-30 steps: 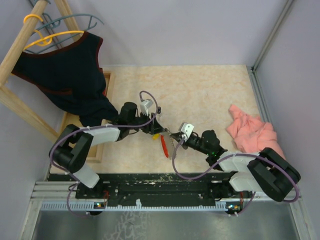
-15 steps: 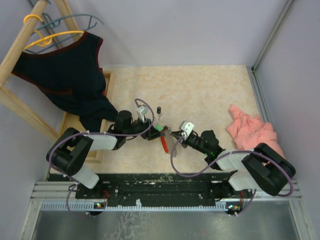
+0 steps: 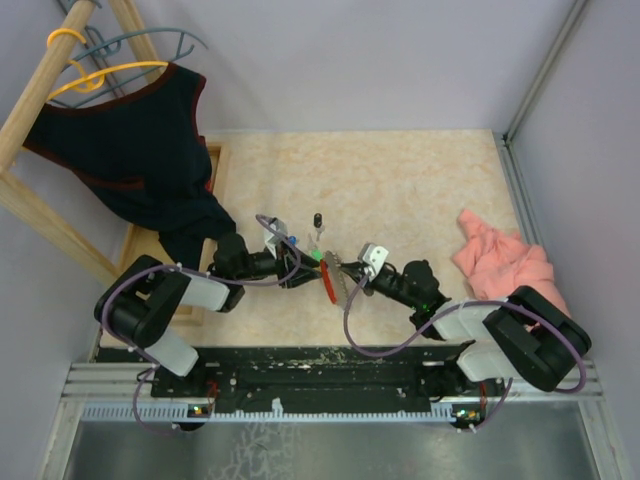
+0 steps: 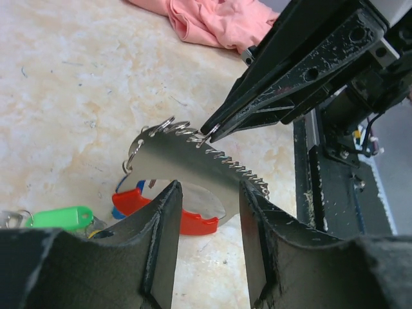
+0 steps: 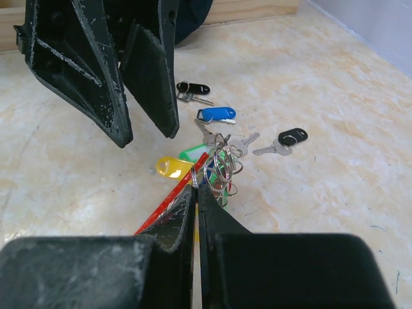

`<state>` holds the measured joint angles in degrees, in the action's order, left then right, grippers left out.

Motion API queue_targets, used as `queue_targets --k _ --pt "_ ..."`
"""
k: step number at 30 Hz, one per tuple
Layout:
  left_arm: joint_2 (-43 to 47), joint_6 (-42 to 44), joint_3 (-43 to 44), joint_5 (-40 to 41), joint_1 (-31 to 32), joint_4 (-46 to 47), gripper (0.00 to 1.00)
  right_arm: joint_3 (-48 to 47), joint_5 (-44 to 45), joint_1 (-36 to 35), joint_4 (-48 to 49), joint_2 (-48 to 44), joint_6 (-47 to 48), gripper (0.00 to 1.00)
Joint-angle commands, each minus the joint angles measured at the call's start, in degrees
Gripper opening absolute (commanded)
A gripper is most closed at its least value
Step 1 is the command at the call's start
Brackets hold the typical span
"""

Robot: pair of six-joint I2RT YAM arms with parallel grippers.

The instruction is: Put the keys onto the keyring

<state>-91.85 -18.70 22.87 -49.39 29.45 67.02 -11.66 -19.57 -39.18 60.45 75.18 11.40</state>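
The keyring (image 3: 328, 285) is a red band (image 4: 174, 217) with a grey toothed strip (image 4: 193, 161), held on edge above the table. My right gripper (image 3: 345, 272) is shut on the strip's toothed edge (image 5: 196, 185), beside a bunch of small rings (image 5: 223, 164). My left gripper (image 3: 290, 265) is open and empty, its jaws (image 4: 209, 199) just short of the keyring. Around the ring lie a yellow key (image 5: 174, 167), a green key (image 5: 193, 153), a blue key (image 5: 217, 114) and two black keys (image 5: 193, 87) (image 5: 293, 136). One black key (image 3: 317, 220) lies apart, farther back.
A pink cloth (image 3: 505, 262) lies at the right. A dark garment (image 3: 130, 150) hangs on a wooden rack (image 3: 40, 95) at the back left, over a wooden base (image 3: 205, 230). The black rail (image 3: 330, 375) runs along the near edge.
My left gripper is still close to the keyring, and sits higher. The blue key is now uncovered. My right gripper still holds the keyring.
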Motion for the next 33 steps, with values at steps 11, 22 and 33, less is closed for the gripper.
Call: queue_targets --k 11,22,33 --pt "-4.3 15.6 0.0 -5.6 0.9 10.9 0.45 -2.5 -6.0 0.5 5.8 2.8 2.6 0.00" --pt "-8.1 19.3 0.2 -5.6 2.9 14.1 0.33 -4.3 -7.6 0.4 7.2 6.8 3.4 0.00" --pt "-8.1 23.1 1.6 -0.2 3.1 6.9 0.34 -4.6 -8.5 0.5 8.0 8.1 3.4 0.00"
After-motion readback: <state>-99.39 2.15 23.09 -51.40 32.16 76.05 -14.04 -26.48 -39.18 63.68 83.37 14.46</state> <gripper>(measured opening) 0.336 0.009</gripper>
